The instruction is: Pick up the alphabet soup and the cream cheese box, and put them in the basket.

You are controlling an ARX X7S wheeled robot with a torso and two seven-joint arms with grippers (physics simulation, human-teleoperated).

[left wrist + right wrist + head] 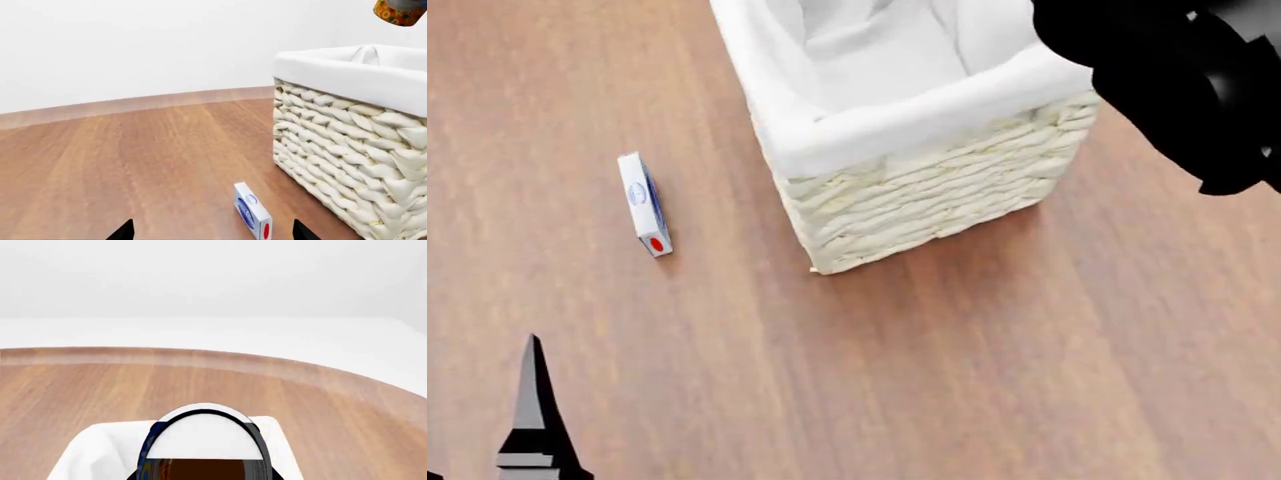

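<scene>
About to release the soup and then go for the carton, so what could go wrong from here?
1. The alphabet soup hangs tilted above the basket, seemingly near its corner; released early, it might hit the rim and fall outside.
2. The cream cheese box stands on its narrow edge on the floor; the left end effector could tip it when closing.
3. The box sits near the basket wall, so a wide approach may brush the wicker.

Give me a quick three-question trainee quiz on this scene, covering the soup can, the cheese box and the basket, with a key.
1. True or false: the cream cheese box lies inside the basket.
2. Where is the alphabet soup? A resting inside the basket; B held in the air above the basket; C beside the box.
3. Fill in: the left tool is ___, holding nothing.
Key: 1 false, it lies on the floor; 2 B; 3 open.
</scene>
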